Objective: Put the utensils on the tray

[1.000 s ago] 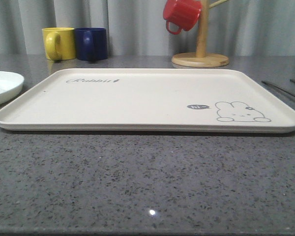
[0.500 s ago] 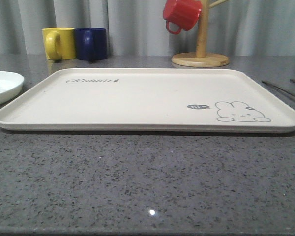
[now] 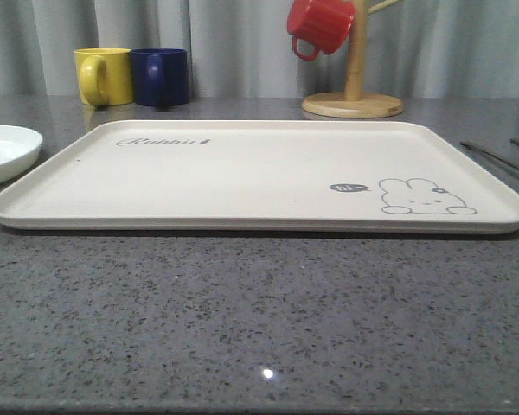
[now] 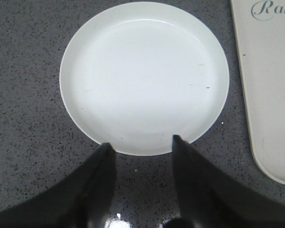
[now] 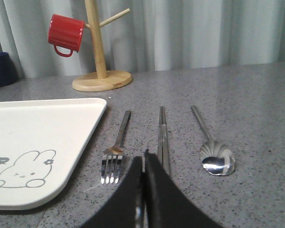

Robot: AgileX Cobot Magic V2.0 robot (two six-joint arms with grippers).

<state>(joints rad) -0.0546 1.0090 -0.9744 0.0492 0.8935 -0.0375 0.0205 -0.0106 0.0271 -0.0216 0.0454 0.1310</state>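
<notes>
The cream tray (image 3: 242, 169) with its rabbit drawing lies bare in the middle of the table; its corner shows in the right wrist view (image 5: 33, 137) and its edge in the left wrist view (image 4: 270, 95). To the tray's right lie three silver utensils side by side: a fork (image 5: 116, 145), a pair of chopsticks (image 5: 162, 135) and a spoon (image 5: 211, 147). Their handles show thin at the front view's right edge (image 3: 502, 157). My right gripper (image 5: 143, 159) is shut and empty, hovering just short of the chopsticks' near end. My left gripper (image 4: 141, 142) is open and empty.
A white plate (image 4: 143, 76) sits left of the tray, under my left gripper. At the back stand a yellow mug (image 3: 104, 76), a dark blue mug (image 3: 161, 76) and a wooden mug stand (image 3: 353, 102) holding a red mug (image 3: 320, 24).
</notes>
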